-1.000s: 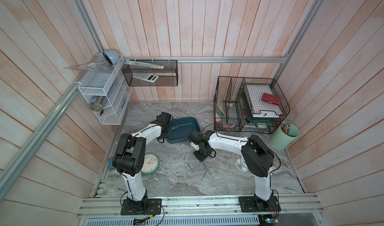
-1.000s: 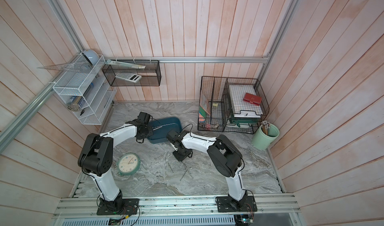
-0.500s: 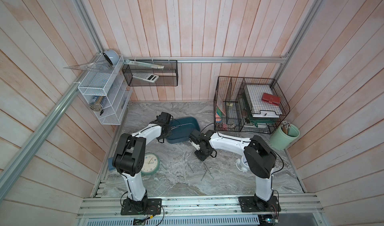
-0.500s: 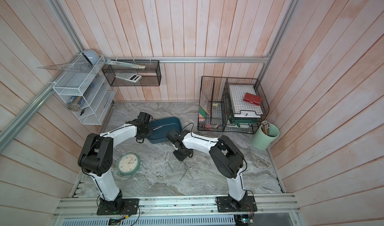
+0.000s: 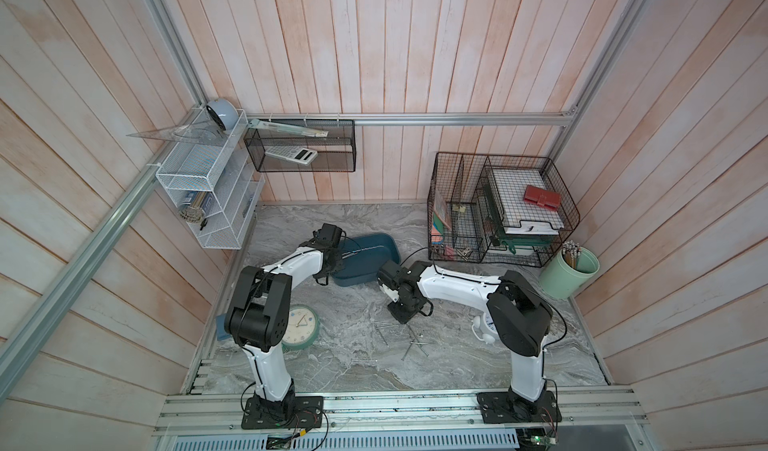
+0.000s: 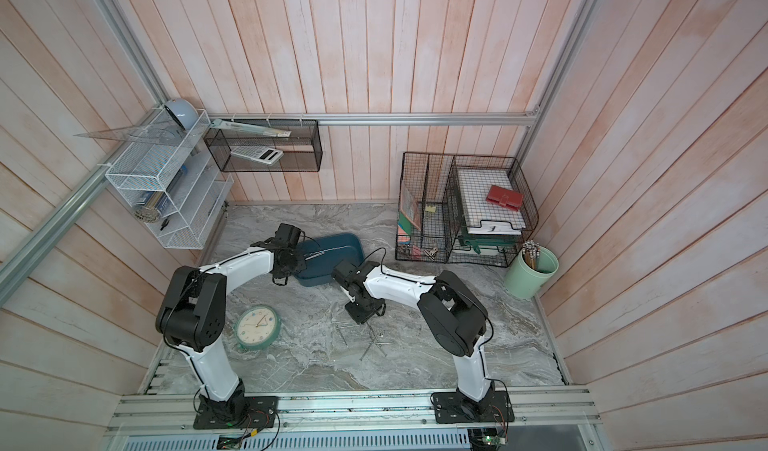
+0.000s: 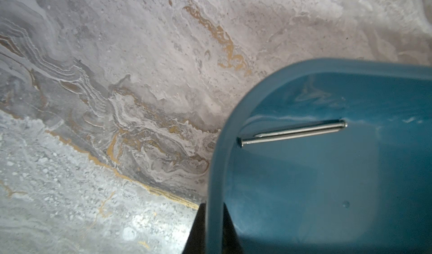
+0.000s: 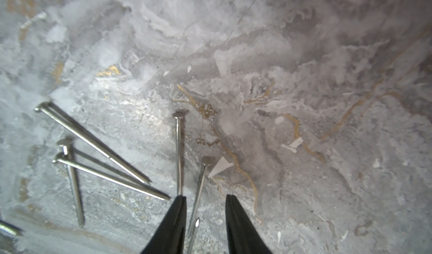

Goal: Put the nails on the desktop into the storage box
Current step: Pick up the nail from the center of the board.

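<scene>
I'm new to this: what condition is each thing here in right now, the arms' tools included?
Left tool: shut on the rim of the dark teal plastic storage box.
Storage box: holds two silver metal nails.
Right tool: open, straddling one nail on the grey marble desktop.
Other nails: lying loose on the desktop.
Round green clock: lying face up.
Mint-green round cup: upright, holding pencils.

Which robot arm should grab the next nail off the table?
The right. The right gripper hangs open just over the nails on the desktop, with one nail lying between its jaws. The left gripper is busy pinching the storage box rim.
</scene>
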`<state>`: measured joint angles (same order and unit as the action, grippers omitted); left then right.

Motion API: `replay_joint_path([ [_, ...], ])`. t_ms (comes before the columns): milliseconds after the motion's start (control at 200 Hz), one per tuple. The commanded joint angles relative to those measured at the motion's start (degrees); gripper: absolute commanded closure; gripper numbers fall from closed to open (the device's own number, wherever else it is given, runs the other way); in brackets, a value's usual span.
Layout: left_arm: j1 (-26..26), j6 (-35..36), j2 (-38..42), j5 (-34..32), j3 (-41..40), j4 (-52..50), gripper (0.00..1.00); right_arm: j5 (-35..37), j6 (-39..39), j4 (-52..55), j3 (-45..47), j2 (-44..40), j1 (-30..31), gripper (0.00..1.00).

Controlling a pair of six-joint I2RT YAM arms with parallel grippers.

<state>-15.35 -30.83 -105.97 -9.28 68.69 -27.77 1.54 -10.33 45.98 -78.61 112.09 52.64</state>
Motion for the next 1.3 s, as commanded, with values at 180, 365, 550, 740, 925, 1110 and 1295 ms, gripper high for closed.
replay_joint_path([
  [180,0.5,1.5,-0.8,-1.4,-0.6,-2.0,1.0,-1.2,-0.7,-1.1,1.4,2.2,0.4,0.66],
  [365,0.7,1.5,-1.3,-1.5,-0.7,-1.8,1.0,-1.1,-1.1,-1.8,2.4,2.8,0.2,0.67],
  [550,0.8,1.7,-0.9,-1.5,-0.8,-2.0,1.0,-1.0,-1.1,-1.5,3.3,3.2,0.0,0.74],
  [740,0.9,1.6,-0.4,-1.2,-1.2,-2.0,1.0,-3.1,-1.1,-2.0,4.0,4.4,0.0,0.92],
  [925,0.9,1.6,0.0,-1.0,-1.7,-2.0,1.0,-4.4,-1.0,-2.9,4.0,5.0,-0.6,1.0],
  [1110,0.9,1.2,0.2,-0.2,-2.1,-1.6,1.0,-3.1,0.4,-1.7,2.4,2.8,-1.9,1.0],
  [1295,0.9,1.1,0.5,0.6,-2.3,-1.6,1.0,-1.5,2.7,3.2,-3.4,-3.4,-2.2,1.0],
])
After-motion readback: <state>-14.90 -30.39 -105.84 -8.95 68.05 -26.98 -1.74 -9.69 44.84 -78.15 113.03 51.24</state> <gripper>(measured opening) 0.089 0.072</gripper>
